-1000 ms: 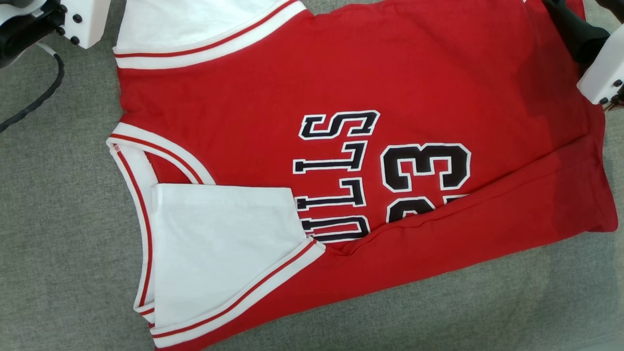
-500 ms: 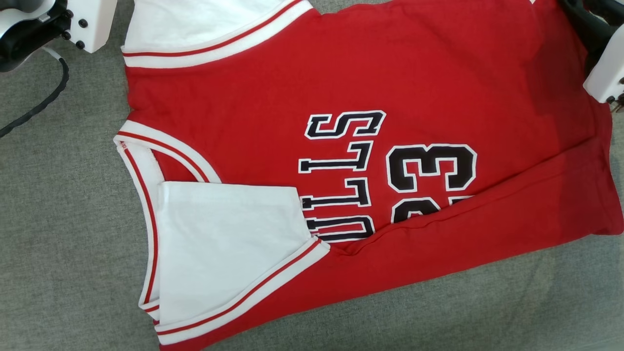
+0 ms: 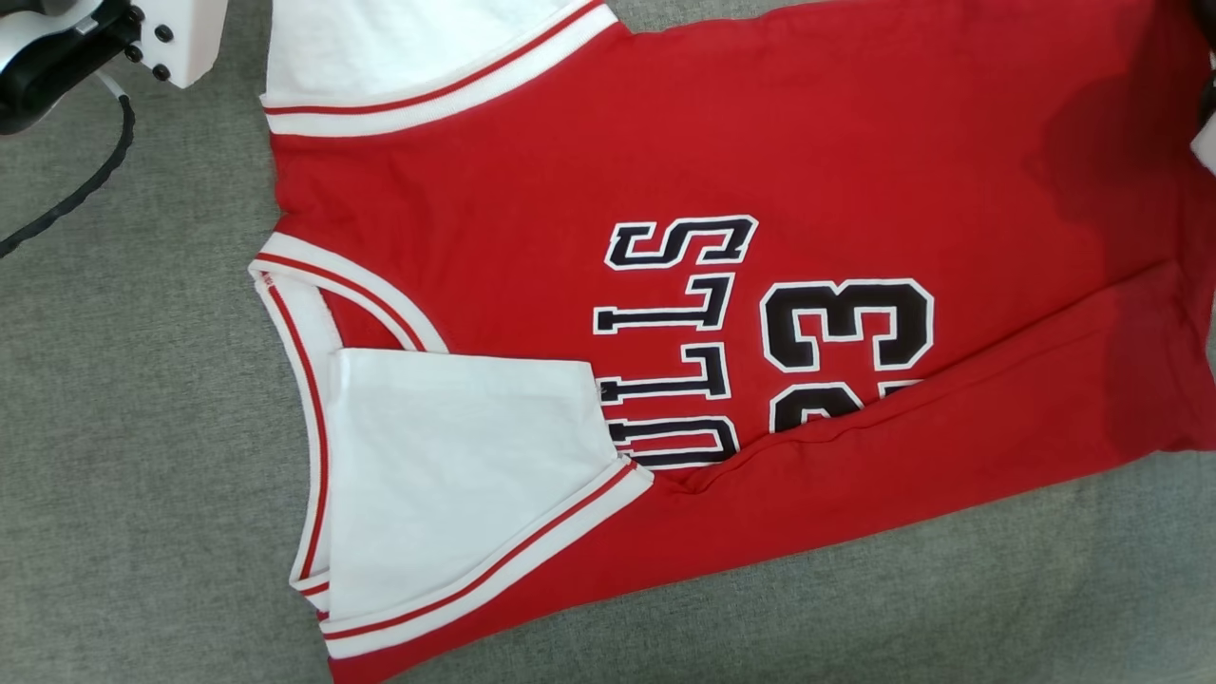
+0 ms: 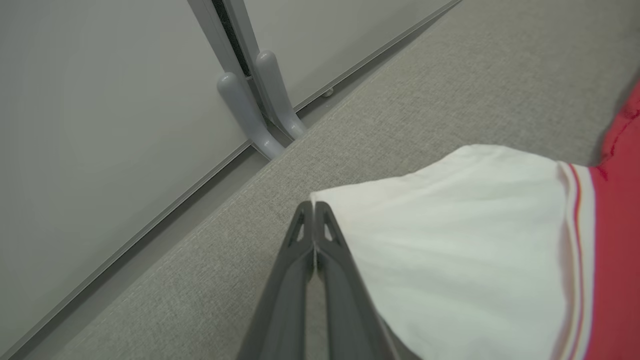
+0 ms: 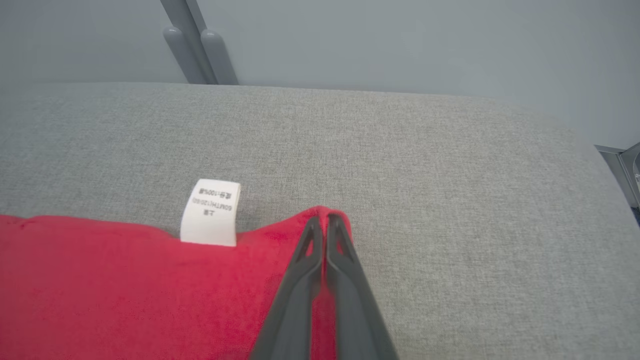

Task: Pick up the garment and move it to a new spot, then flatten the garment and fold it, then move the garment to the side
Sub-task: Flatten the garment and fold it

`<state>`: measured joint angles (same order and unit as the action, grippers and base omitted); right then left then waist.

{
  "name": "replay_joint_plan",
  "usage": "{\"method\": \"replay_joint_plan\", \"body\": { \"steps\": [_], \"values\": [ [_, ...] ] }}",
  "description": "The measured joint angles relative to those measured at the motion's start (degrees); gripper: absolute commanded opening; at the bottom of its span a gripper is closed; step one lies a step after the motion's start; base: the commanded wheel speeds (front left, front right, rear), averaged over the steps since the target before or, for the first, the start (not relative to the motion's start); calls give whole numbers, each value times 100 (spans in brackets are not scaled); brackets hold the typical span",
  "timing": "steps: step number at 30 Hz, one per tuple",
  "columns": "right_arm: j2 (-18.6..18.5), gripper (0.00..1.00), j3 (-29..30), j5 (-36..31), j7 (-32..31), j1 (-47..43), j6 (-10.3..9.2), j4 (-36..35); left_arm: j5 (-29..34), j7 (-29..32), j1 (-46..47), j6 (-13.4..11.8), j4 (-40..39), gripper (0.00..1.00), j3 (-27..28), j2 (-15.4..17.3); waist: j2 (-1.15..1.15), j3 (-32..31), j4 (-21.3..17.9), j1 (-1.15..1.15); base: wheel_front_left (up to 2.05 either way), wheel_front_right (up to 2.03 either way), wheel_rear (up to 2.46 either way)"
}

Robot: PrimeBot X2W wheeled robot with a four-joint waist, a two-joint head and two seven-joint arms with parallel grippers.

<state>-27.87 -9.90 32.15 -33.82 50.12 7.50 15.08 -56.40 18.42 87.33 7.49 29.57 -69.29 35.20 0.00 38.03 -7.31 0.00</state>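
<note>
Right tool [image 5: 324, 220] pinching jersey [image 3: 589, 190] hem, collar [image 3: 318, 285] leftward

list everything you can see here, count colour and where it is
jersey: one, red with white sleeves and black lettering, laid out on the surface, near side folded over
care label: one, white, sticking out from the jersey's far edge
fabric surface: one, grey, under the jersey
partition feet: two, grey, side by side at the surface's far edge against a pale wall
cable: one, black, curving over the surface at the head view's upper left
left gripper: one, dark grey, shut on the white sleeve's corner
right gripper: one, dark grey, shut on the red hem's corner
</note>
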Motion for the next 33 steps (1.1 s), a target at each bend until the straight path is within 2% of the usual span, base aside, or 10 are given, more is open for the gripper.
{"method": "replay_joint_plan", "body": {
  "steps": [10,13,16,20,29,33],
  "values": [
    [-208,0,346,289,517,4,1,-100,-70,-1011,154,0,-208,0,-4,104,0,-147,193,0,0,0,0],
    [-294,0,512,598,559,-57,0,-141,-104,-1501,199,0,-408,0,-11,322,0,-241,279,0,0,0,0],
    [-368,0,549,716,557,-163,1,-169,-234,-1688,170,0,-546,0,-10,419,0,-300,323,0,0,0,0],
    [-545,0,588,970,555,-533,0,-246,-769,-1968,-230,0,-1078,0,-5,733,0,-461,463,0,0,0,0],
    [-793,0,671,1251,397,-1233,0,-298,-1335,-2268,-1143,-14,-2352,0,-69,1394,0,-720,751,0,0,0,0],
    [-932,0,759,1256,379,-1448,0,-325,-1378,-2246,-1556,-163,-3032,0,-177,1602,0,-791,851,0,0,0,0]
  ]
}}
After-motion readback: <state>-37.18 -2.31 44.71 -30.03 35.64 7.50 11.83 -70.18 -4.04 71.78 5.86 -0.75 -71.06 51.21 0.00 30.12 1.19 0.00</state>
